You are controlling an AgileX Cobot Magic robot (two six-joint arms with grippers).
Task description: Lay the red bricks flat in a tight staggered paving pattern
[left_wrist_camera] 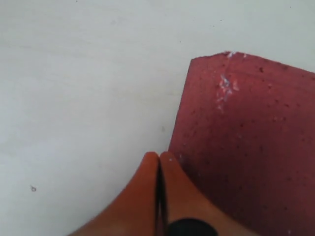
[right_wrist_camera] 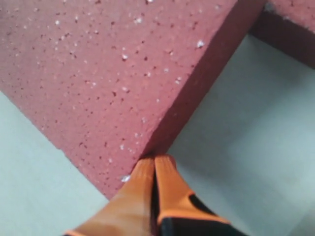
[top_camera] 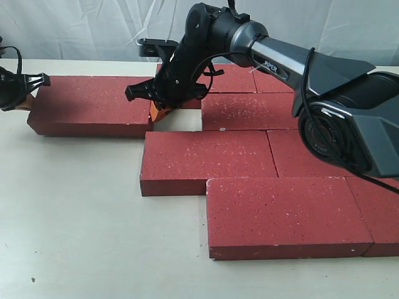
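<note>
Pale bench (top_camera: 81,218), white curtain (top_camera: 93,25) behind. Most red bricks (top_camera: 249,156) packed tight, rows staggered. One loose brick (top_camera: 90,103) sits apart, gap beside it unclosed. Right gripper (top_camera: 159,112) at loose brick's pack-side corner, left gripper (left_wrist_camera: 158,157) at its outer end — fingers (right_wrist_camera: 142,182) of both pressed together, holding nothing. Judged nearly done — closing gap remains.

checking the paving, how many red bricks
8 red bricks: one far left, two at back, one mid, two next row, two front; the right arm may hide more
</note>
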